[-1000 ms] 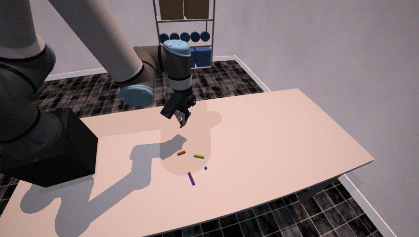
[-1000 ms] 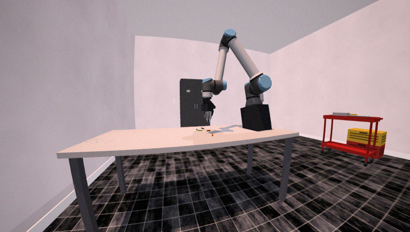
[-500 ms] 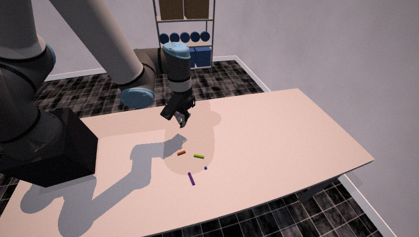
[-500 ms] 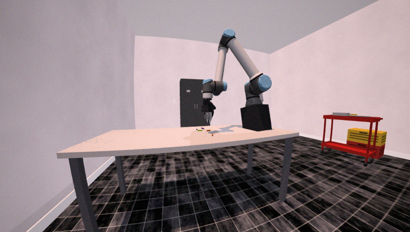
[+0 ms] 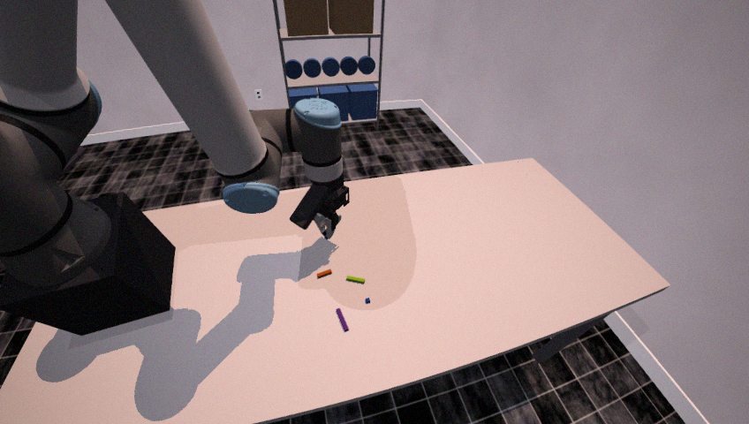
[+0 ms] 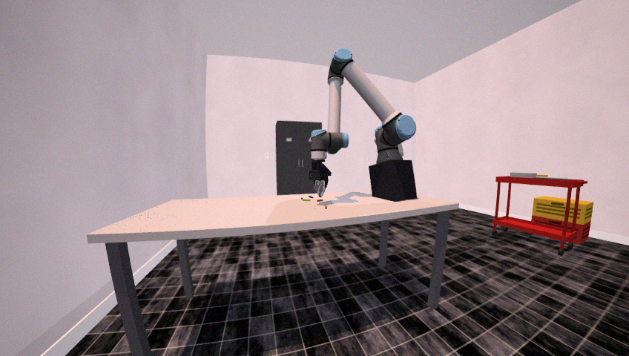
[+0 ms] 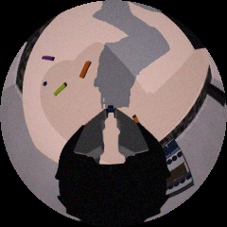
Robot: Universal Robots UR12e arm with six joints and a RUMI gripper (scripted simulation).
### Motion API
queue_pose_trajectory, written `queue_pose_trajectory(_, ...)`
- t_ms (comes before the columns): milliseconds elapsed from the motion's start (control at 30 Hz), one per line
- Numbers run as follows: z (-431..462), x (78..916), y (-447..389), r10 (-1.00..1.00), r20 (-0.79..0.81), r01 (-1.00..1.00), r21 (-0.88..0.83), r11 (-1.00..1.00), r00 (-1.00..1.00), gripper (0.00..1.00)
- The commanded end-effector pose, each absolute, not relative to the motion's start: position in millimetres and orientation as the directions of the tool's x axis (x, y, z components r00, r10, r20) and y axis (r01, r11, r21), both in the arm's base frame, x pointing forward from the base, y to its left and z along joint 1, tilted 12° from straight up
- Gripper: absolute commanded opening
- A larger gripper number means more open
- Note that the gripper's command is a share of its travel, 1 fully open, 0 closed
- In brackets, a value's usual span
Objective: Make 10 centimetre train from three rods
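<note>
my gripper [image 5: 327, 236] [image 6: 320, 195] [image 7: 111, 109] pinches a blue rod [image 7: 111, 109] above the table [image 5: 499, 236] [image 6: 211, 216] [image 7: 156, 113], probably because one blue and the lime rod [image 5: 355, 279] [image 6: 305, 200] [image 7: 61, 89] need an orange rod [image 5: 324, 273] [image 6: 320, 200] [image 7: 85, 69] for ten.

Hand [image 5: 326, 237] [image 6: 320, 195] [image 7: 111, 109] — lower now — slightly
</note>
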State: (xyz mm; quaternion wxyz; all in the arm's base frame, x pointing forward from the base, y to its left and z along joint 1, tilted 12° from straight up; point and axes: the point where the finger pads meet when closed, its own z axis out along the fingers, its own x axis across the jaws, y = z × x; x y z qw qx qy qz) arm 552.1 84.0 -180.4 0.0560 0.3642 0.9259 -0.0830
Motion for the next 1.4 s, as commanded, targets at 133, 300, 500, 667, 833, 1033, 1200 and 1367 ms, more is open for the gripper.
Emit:
queue_pose_trajectory(133,-207.4,554.7,78.8,0.665,-0.166,0.684,-0.111,0.721,-0.728,0.0)
queue_pose_trajectory(300,-210.3,554.8,78.2,0.665,-0.166,0.684,-0.111,0.721,-0.728,0.0)
queue_pose_trajectory(500,-210.5,554.8,78.2,0.665,-0.166,0.684,-0.111,0.721,-0.728,0.0)
queue_pose_trajectory(667,-210.5,554.8,78.2,0.665,-0.166,0.684,-0.111,0.721,-0.728,0.0)
queue_pose_trajectory(833,-210.5,554.8,78.2,0.665,-0.166,0.684,-0.111,0.721,-0.728,0.0)
queue_pose_trajectory(1033,-210.5,554.8,78.2,0.665,-0.166,0.684,-0.111,0.721,-0.728,0.0)
queue_pose_trajectory(1200,-210.5,554.8,78.2,0.665,-0.166,0.684,-0.111,0.721,-0.728,0.0)
queue_pose_trajectory(1367,-210.5,554.8,78.2,0.665,-0.166,0.684,-0.111,0.721,-0.728,0.0)
